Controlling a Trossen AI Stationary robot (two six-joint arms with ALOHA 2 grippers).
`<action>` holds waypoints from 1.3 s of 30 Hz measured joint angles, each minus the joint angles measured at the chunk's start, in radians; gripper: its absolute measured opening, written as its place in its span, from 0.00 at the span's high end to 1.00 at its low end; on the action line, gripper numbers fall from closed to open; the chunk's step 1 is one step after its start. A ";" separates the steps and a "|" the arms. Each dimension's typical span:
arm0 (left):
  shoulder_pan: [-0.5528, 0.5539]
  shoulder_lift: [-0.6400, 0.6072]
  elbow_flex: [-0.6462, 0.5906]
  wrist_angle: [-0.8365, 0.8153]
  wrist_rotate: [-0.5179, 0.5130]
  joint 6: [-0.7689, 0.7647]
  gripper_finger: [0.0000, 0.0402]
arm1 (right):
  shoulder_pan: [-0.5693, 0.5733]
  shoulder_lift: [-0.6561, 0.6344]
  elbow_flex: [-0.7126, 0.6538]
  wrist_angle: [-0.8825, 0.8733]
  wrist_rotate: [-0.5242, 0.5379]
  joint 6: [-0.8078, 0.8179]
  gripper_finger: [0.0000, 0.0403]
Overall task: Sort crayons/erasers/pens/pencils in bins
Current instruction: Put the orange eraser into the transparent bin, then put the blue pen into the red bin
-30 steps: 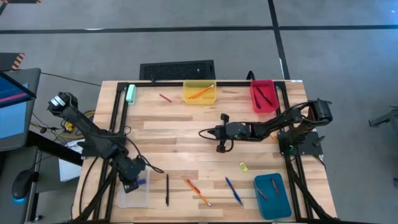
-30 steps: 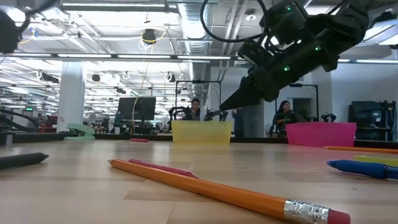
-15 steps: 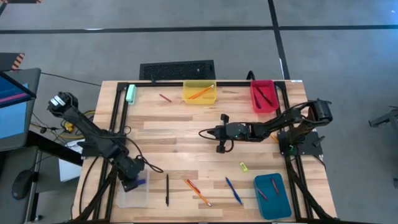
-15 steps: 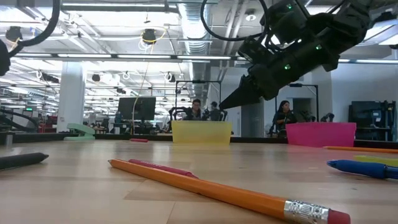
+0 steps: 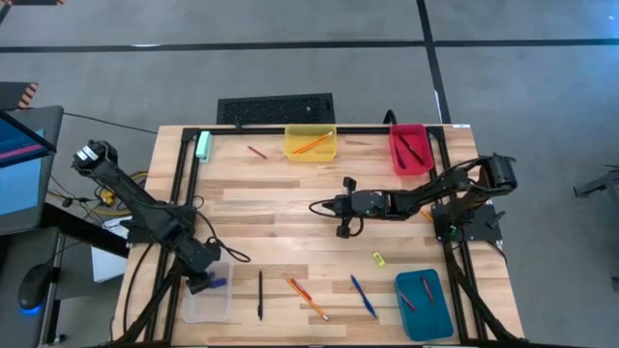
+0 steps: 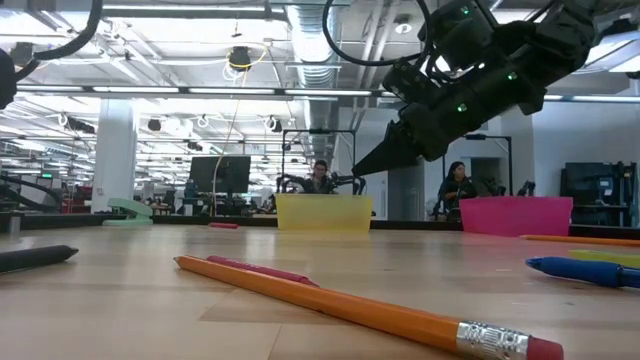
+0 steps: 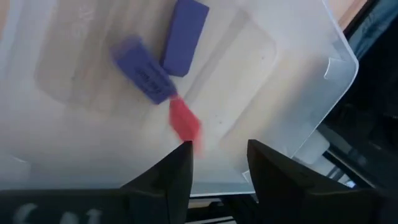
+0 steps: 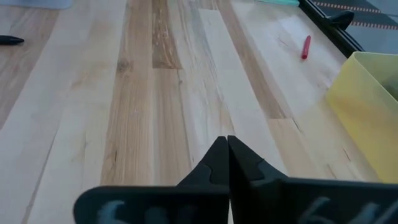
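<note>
My left gripper is open above the clear bin at the table's near left. Inside the bin lie two blue erasers. A red eraser shows blurred just past one fingertip; I cannot tell whether it touches. My right gripper hangs shut over the bare mid-table, pointing left. On the table lie an orange pencil, a black pen, a blue pen, a yellow eraser and a red crayon.
The yellow bin with a pencil in it and the red bin stand at the far edge. The teal bin is at the near right. A pale-green block lies at the far left. A black frame rims the table.
My left gripper has drawn back a little toward the table's left and far edges, staying over the clear bin.
</note>
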 joint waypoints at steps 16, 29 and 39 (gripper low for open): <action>0.038 -0.057 0.123 -0.063 -0.075 0.200 0.70 | 0.000 0.000 0.001 -0.001 0.000 0.000 0.99; 0.517 -0.166 0.033 0.411 -0.167 1.022 0.99 | 0.021 -0.046 0.028 -0.087 0.000 0.055 0.99; 0.802 -0.021 -0.218 1.190 0.001 1.348 1.00 | 0.098 -0.094 0.116 -0.390 0.082 0.252 0.99</action>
